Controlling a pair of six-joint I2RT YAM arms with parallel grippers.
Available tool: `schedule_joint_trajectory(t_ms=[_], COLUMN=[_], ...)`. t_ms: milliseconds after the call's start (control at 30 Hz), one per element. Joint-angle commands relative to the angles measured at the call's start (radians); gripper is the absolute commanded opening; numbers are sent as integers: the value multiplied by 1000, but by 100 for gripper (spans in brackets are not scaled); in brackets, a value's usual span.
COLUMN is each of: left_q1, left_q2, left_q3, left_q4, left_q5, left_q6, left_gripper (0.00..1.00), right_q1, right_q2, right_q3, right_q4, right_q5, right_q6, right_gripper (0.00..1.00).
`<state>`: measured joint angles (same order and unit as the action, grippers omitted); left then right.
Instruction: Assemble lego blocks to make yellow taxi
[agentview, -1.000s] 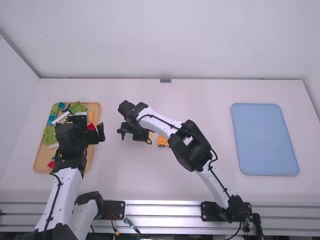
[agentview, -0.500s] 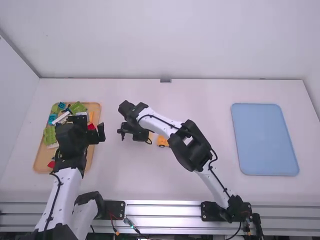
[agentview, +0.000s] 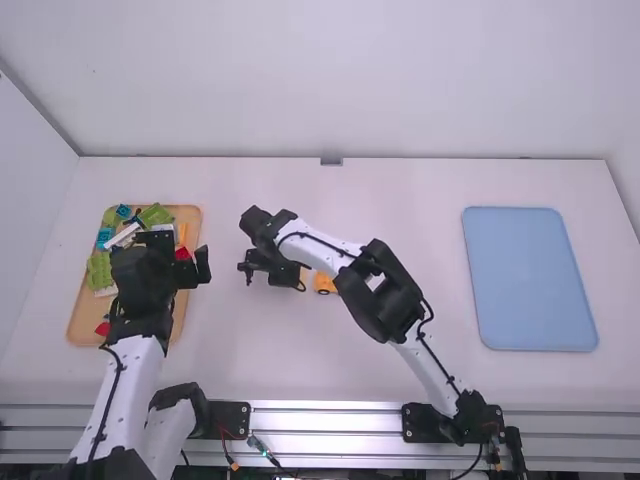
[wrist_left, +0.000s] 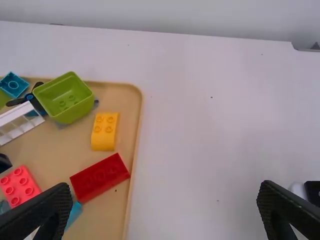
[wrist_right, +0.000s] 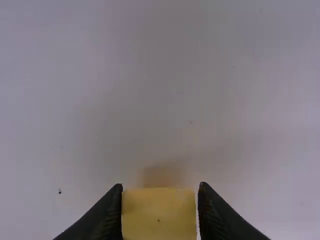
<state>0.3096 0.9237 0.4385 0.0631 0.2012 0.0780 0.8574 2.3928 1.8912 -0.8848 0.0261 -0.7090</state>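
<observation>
In the high view, a yellow-orange piece (agentview: 325, 283) sits on the white table (agentview: 400, 260), near the middle, with a little dark wheel at its bottom. Just beside it is the right gripper (agentview: 268, 266). The left gripper (agentview: 193, 268) is over by the tan tray (agentview: 194, 216). In the left wrist view, the left gripper's two fingers are wide apart. In the tray is a small yellow block (wrist_left: 104, 132) with round bumps on top. Near it are a green block (wrist_left: 65, 97) like an open box, a long, smooth-sided dark red block (wrist_left: 100, 178) and a bright red block (wrist_left: 20, 186) with bumps. In the right wrist view, the right gripper's fingers are letting go of a plain yellow block (wrist_right: 159, 212). Its side looks flat and pale, with a tiny dark dot.
</observation>
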Motion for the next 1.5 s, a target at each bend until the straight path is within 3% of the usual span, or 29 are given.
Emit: schedule_joint_trajectory(t_ms=[0,67,100,333,500,733,933,1133,1267,1467], left_q1=[5,5,5,4,4,4,4,3,2,-50], left_q2=[2,2,2,2,2,2,47,186,318,465], left_q3=[-7,-7,-7,-7,-7,-7,-7,-7,-7,-7], left_q4=[-2,-2,-2,2,4,-2,42,134,240,396], left_q5=[12,11,11,26,45,291,465,634,761,861], left_q6=[8,8,8,26,34,186,234,336,427,480], left_gripper=[99,99,99,99,99,99,99,99,99,99], right_q1=[0,0,0,0,-15,-93,-180,-272,-340,-398], right_q2=[24,24,24,23,23,2,-80,-174,-283,-501], right_q3=[-6,-6,-6,17,125,319,351,270,90,-296], right_q4=[-2,-2,-1,2,-107,-297,-328,-274,-133,180], right_q5=[-2,-3,-3,-7,-80,-272,-358,-457,-452,-388], right_q6=[1,1,1,-13,-20,-80,-81,-74,-41,45], right_gripper=[56,81,99,99,99,99,99,98,99,98])
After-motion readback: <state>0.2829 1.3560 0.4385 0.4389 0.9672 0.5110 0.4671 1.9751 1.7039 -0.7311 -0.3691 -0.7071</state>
